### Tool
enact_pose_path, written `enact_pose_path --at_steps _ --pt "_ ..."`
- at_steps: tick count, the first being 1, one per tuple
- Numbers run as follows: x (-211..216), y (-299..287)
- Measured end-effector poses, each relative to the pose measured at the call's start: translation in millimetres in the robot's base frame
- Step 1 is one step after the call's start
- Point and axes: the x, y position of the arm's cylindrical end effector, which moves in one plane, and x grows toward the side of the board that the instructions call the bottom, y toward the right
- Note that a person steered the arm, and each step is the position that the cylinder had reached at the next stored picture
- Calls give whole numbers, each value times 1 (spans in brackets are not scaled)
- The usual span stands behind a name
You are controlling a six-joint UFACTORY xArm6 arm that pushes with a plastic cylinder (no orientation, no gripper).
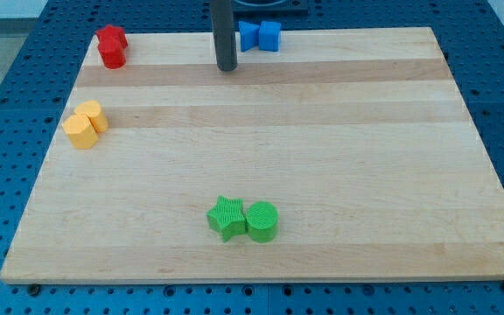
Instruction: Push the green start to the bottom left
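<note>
A: Nearest the camera: green star, low on the wooden board, a little to the view's left of centre. Taking the star as landmark for everything else.

B: Its neighbour?

A: Green cylinder, touching the star on the view's right side. Both stand upright near the board's bottom edge.

B: Where is my tip?

A: My tip is far above the star, toward the view's top, almost straight up from it. It is a plain dark rod with no jaws, so it holds nothing; its end rests on bare wood, well apart from the star.

B: Other blocks, relative to the star?

A: Two blue blocks, one and another, sit side by side at the top edge, above the star and slightly to the view's right, just beside the rod. Exact shapes unclear. Two red blocks lie up and to the view's left of the star, at the top left corner, pressed together. Two yellow blocks lie to the view's left and above the star, near the left edge, also touching each other.

B: Beyond the board?

A: Blue perforated table all around.
</note>
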Motion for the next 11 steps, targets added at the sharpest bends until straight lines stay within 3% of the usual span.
enact_pose_path --at_steps 1,3,4,6,7,8,9,11 --pt "0 0" --pt "88 22" --pt "126 65" --pt "255 174" --pt "321 172" --pt "343 143" --pt "331 112" --pt "318 130"
